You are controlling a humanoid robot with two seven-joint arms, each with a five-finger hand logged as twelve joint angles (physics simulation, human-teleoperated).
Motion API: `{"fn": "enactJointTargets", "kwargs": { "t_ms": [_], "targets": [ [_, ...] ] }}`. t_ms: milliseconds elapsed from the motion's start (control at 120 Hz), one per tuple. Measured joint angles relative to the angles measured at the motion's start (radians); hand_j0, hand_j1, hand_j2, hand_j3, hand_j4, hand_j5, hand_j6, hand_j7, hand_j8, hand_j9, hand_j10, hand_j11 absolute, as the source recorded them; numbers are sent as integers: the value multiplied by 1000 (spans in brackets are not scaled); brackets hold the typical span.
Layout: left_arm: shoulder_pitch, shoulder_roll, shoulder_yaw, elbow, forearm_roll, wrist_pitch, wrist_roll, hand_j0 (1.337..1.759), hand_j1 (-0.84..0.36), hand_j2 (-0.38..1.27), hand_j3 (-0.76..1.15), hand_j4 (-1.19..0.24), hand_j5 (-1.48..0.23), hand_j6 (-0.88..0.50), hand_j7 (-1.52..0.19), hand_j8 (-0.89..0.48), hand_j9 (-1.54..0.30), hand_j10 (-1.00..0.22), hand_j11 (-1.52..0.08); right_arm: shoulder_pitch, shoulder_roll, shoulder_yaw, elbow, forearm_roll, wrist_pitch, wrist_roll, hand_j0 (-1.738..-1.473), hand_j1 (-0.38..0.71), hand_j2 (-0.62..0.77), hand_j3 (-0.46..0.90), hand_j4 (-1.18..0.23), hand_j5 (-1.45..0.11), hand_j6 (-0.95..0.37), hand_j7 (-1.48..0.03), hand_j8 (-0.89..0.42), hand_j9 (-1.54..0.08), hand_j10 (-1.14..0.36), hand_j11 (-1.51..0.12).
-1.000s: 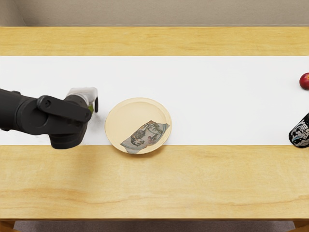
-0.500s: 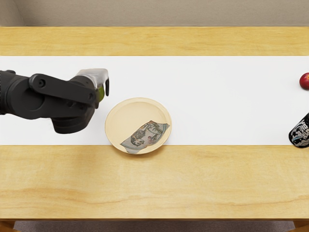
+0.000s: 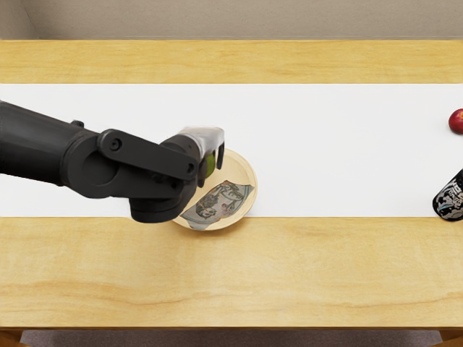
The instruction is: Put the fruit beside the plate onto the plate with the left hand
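Note:
My left hand (image 3: pixel 206 154) reaches in from the left edge and hangs over the left part of the cream plate (image 3: pixel 246 173). Its fingers are curled around a small green fruit (image 3: pixel 208 164), of which only a sliver shows between palm and fingers. The plate carries a grey printed picture (image 3: pixel 221 201) on its lower right part. My forearm hides the plate's left half. The right arm does not appear.
The plate stands on a white runner (image 3: pixel 325 144) across a wooden table (image 3: pixel 253 275). A red apple (image 3: pixel 456 121) lies at the far right edge. Below it a black printed can (image 3: pixel 450 195) stands upright.
The left hand has carried the green fruit rightward, from beside the plate's left rim to above the plate. The apple and can have not moved.

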Motion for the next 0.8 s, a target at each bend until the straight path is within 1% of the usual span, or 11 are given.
{"fn": "enactJointTargets", "kwargs": {
  "t_ms": [125,142,183,250,308,392,475,567,650,692,800],
  "targets": [
    [25,-45,-17,13,3,5,1,1648,-245,315,0,-795,-1293,-374,-1213,-205,-1192,-453,-1177,0,0,0,0,0,0,0,-1658,-310,-7,0,-33,-43,-33,-43,-33,-43,-33,-43],
    [29,-52,-18,16,2,6,1,1648,-236,289,0,-796,-1292,-378,-1217,-211,-1189,-458,-1176,0,0,0,0,0,0,0,-1658,-310,-7,0,-33,-43,-33,-43,-33,-43,-33,-43],
    [34,-61,-21,24,1,7,1,1648,-259,376,0,-794,-1299,-378,-1230,-207,-1183,-453,-1176,0,0,0,0,0,0,0,-1658,-310,-7,0,-33,-43,-33,-43,-33,-43,-33,-43],
    [41,-66,-24,37,3,9,2,1649,-282,425,0,-783,-1274,-374,-1207,-240,-1152,-447,-1154,0,0,0,0,0,0,0,-1658,-310,-7,0,-33,-43,-33,-43,-33,-43,-33,-43],
    [45,-66,-25,52,5,9,1,1650,-271,442,0,-743,-1191,-413,-1134,-279,-1090,-481,-1088,0,0,0,0,0,0,0,-1658,-310,-7,0,-33,-43,-33,-43,-33,-43,-33,-43],
    [47,-66,-26,64,9,12,2,1653,-204,339,0,-640,-977,-524,-940,-331,-911,-534,-912,0,0,0,0,0,0,0,-1658,-310,-7,0,-33,-43,-33,-43,-33,-43,-33,-43],
    [47,-66,-26,70,9,13,2,1654,-124,243,0,-513,-764,-436,-739,-308,-720,-443,-721,1,0,0,0,0,0,0,-1658,-310,-7,0,-33,-43,-33,-43,-33,-43,-33,-43],
    [47,-66,-27,73,9,13,2,1656,-62,174,0,-419,-606,-370,-591,-288,-578,-374,-579,1,0,0,0,0,0,0,-1658,-310,-7,0,-33,-43,-33,-43,-33,-43,-33,-43],
    [47,-65,-39,74,8,10,2,1657,-25,133,0,-363,-512,-330,-502,-276,-494,-333,-494,0,0,0,0,0,0,0,-1658,-310,-7,0,-33,-43,-33,-43,-33,-43,-33,-43],
    [46,-44,-49,74,8,9,2,1657,-11,118,0,-342,-478,-316,-469,-271,-463,-318,-463,0,0,0,0,0,0,0,-1658,-310,-7,0,-33,-43,-33,-43,-33,-43,-33,-43],
    [47,52,-97,68,8,-35,2,1657,14,90,0,-305,-415,-289,-410,-263,-406,-290,-406,0,0,-1,0,0,0,0,-1658,-310,-7,0,-33,-43,-33,-43,-33,-43,-33,-43]
  ]
}}
